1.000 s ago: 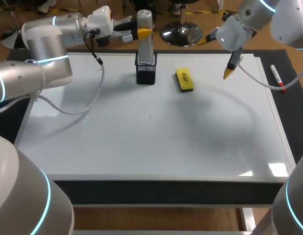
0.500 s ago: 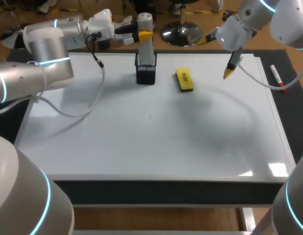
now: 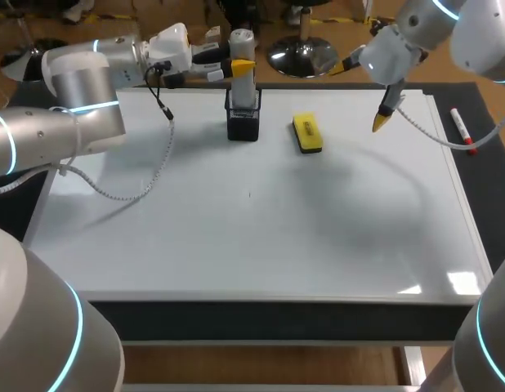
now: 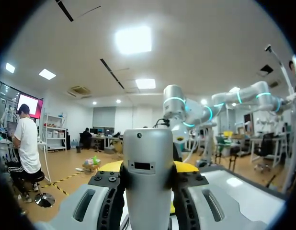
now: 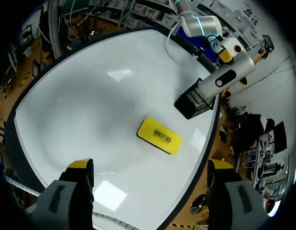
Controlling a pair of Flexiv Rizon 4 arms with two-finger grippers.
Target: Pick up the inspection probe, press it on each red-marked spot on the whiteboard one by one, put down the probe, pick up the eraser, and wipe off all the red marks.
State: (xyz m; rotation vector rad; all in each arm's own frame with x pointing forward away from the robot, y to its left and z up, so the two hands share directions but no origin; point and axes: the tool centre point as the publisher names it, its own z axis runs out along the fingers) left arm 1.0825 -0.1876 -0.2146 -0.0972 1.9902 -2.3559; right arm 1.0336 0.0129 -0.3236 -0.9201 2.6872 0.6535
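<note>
The grey inspection probe stands upright with its lower end inside the black mesh holder at the back of the whiteboard. My left gripper comes in sideways and is shut on the probe's upper part. In the left wrist view the probe fills the gap between the fingers of that gripper. The yellow eraser lies flat to the right of the holder. My right gripper hangs open above the board's back right. From there it looks down on the eraser, with its own fingers wide apart.
A red-capped marker lies on the dark mat right of the whiteboard. A white cable trails from my left wrist over the board's left part. A tiny dark speck sits near the board's middle.
My left gripper has shifted slightly to the right, and the probe's top now sits a little lower over the holder. The right arm has not moved.
</note>
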